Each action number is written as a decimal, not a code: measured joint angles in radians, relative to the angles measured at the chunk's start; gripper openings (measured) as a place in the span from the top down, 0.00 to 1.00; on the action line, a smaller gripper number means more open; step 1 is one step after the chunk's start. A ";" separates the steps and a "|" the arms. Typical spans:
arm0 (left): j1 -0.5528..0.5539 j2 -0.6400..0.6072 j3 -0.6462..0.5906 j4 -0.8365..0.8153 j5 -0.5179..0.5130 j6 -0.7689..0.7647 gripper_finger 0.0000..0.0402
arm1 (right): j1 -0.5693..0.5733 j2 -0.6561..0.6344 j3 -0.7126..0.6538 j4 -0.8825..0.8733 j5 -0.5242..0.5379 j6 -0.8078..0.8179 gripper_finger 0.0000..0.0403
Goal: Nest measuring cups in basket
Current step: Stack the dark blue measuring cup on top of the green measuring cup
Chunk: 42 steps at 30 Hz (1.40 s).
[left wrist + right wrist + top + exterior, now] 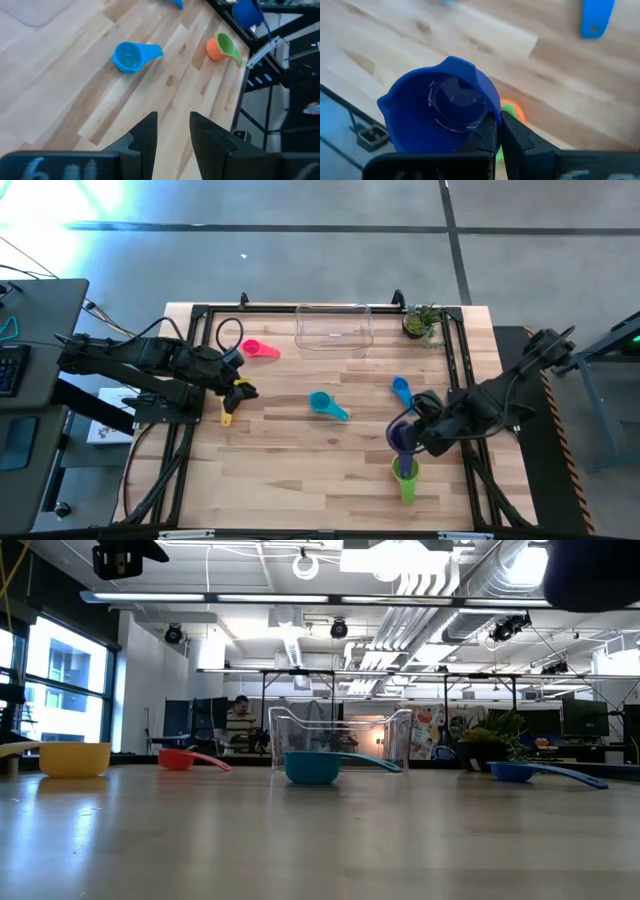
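My right gripper [499,134] is shut on the purple cup [402,435], just above the green cup [405,477], which has an orange-red cup [215,48] under it. The teal cup [327,405], blue cup [402,390] and pink cup [262,350] rest on their bases on the table. The yellow cup [228,412] sits beside my left gripper [238,387], which is open and touches nothing. The clear basket [334,327] stands at the far edge. My right gripper pinches the purple cup at its rim side nearest the wrist [485,120]; the fingers [520,137] themselves hide exactly what lies between them. They come from the table's right. The cup is lifted clear and tilted, its opening [445,107] facing the wrist camera.
A small potted plant [423,322] stands at the far right corner beside the basket. A black metal frame [200,315] runs along the table's edges. Bare wood [300,470] lies between the teal cup and the near edge.
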<state>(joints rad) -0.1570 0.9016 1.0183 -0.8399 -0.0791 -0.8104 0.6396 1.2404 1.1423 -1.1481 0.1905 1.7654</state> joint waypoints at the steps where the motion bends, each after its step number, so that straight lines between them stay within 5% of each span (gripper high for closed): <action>1: 0.000 0.000 0.000 0.000 -0.009 0.000 0.74 | 0.003 0.008 -0.009 0.018 -0.017 0.000 1.00; 16: 0.000 0.000 0.000 0.000 -0.074 0.001 0.74 | 0.065 0.176 -0.014 0.070 -0.142 0.016 1.00; 42: 0.000 0.016 0.002 0.030 -0.074 0.002 0.74 | 0.127 0.164 -0.177 0.234 -0.139 0.123 1.00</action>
<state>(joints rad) -0.1571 0.9173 1.0199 -0.8095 -0.1528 -0.8085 0.7669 1.4044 0.9653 -0.9138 0.0516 1.8880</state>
